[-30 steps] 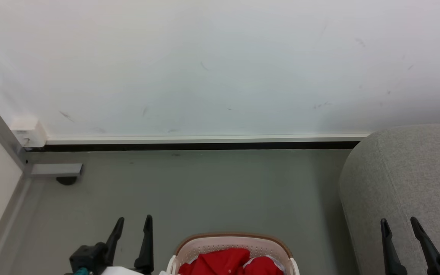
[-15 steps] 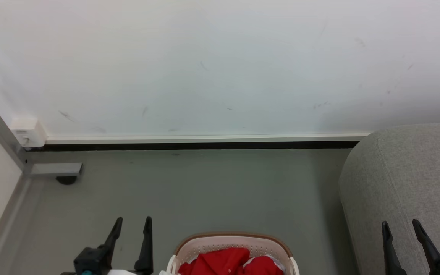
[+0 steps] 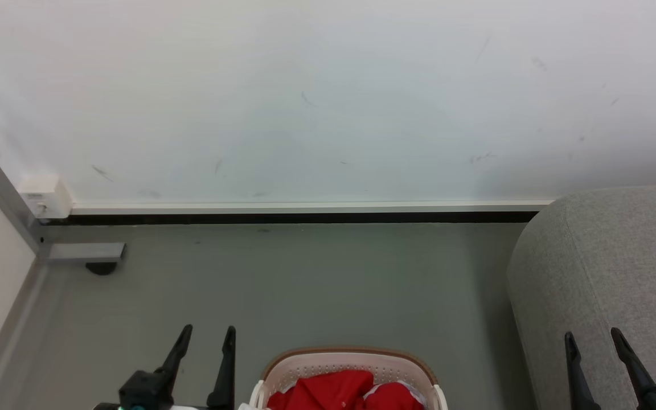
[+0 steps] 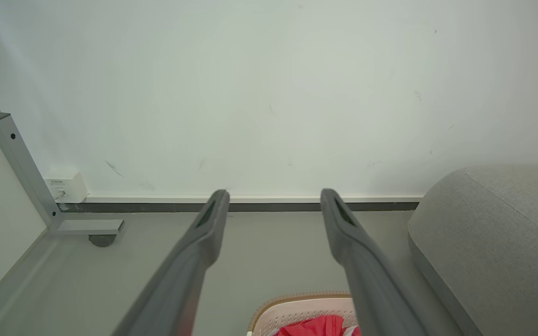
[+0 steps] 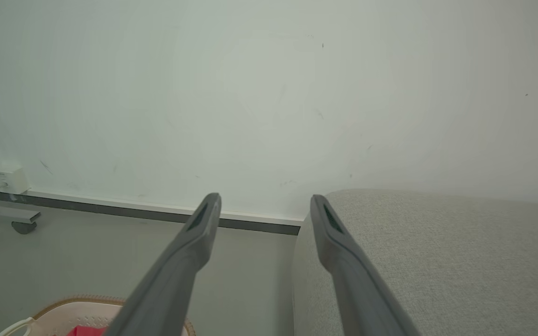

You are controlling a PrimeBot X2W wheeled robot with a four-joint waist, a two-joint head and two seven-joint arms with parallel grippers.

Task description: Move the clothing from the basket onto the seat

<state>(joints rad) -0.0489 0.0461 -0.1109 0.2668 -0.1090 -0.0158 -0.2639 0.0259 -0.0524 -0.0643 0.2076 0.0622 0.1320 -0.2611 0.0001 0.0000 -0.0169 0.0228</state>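
Left gripper (image 3: 208, 328) and right gripper (image 3: 591, 333) were held wide, empty; clothing (image 3: 328, 393) was seen heaped in the basket (image 3: 351, 352)

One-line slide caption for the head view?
Left gripper open beside the basket of red clothing; right gripper open, seen against the grey seat.

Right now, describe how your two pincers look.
The left pincer and right pincer each have two long, slim black fingers tapering to points; wrist views show a dark recessed slot near each tip. The left's black base carries a small teal mark.
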